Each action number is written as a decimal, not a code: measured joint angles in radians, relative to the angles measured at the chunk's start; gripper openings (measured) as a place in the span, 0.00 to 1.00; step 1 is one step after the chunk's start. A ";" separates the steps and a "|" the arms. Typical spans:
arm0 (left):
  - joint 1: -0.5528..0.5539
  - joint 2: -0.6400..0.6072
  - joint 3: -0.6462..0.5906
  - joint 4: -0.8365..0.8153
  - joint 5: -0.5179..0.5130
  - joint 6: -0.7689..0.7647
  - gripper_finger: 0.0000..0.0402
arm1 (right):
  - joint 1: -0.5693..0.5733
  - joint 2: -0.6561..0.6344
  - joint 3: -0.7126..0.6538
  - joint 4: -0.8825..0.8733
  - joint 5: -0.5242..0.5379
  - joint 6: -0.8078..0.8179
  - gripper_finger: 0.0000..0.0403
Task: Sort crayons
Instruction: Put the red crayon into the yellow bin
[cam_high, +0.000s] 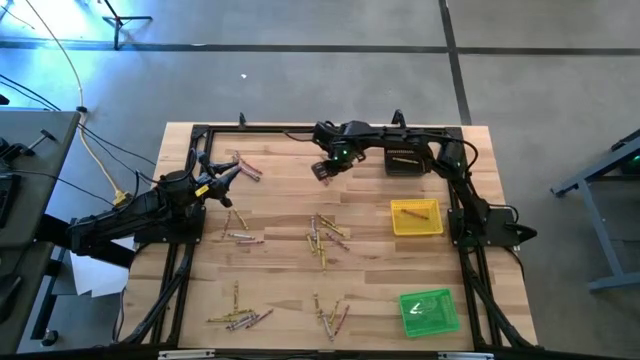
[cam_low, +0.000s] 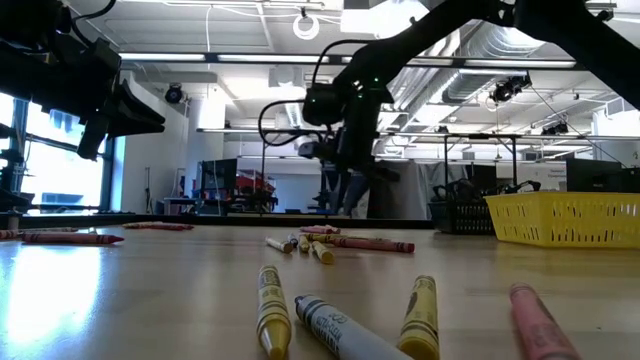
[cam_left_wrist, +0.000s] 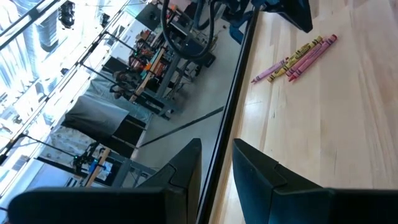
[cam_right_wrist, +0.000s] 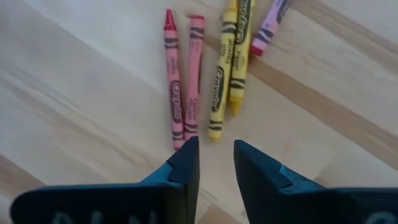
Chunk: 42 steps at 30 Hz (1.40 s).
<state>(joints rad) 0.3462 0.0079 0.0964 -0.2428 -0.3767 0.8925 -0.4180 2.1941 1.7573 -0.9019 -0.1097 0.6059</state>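
You see the wooden worktop (cam_high: 280, 270) with a black frame along its far edge and its sides. The left end effector (cam_high: 232, 176) is near the far left corner, close to the frame; its fingers stand a little apart with nothing between them, and in the left wrist view they point along the worktop edge toward a small group of pink and yellow crayons (cam_left_wrist: 297, 55). The right end effector (cam_high: 322, 170) hangs over the far middle part of the worktop, close above a small group of crayons. In the right wrist view its fingers (cam_right_wrist: 186, 163) are apart and grasp nothing, and just in front of the tips lie a red crayon (cam_right_wrist: 172, 79), a pink crayon (cam_right_wrist: 193, 78) and two yellow crayons (cam_right_wrist: 229, 59), side by side on the wood, with a purple crayon (cam_right_wrist: 271, 25) beside them.

The other crayons lie in loose groups: one in the center (cam_high: 325, 240), one at the near left (cam_high: 238, 316), one at the near middle (cam_high: 332, 315) and a few at the left (cam_high: 240, 232).

On the right side you have three trays in a row. The black tray (cam_high: 409, 160) at the far end holds what looks like one crayon. The yellow tray (cam_high: 416, 217) holds a red crayon. The green tray (cam_high: 430, 311) is nearest to the front edge; what lies inside I cannot tell.
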 joint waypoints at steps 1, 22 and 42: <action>0.000 0.000 0.000 0.000 0.000 0.000 0.19 | 0.002 0.000 0.000 -0.006 0.000 0.000 0.19; 0.000 0.000 0.000 0.000 0.000 0.000 0.19 | -0.112 0.000 0.037 0.005 -0.127 -0.249 0.23; 0.000 0.000 0.000 0.000 0.000 0.000 0.19 | -0.182 0.110 0.038 0.212 -0.071 0.007 0.33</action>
<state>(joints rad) 0.3466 0.0078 0.0965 -0.2428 -0.3767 0.8925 -0.6003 2.3040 1.7955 -0.6897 -0.1807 0.6126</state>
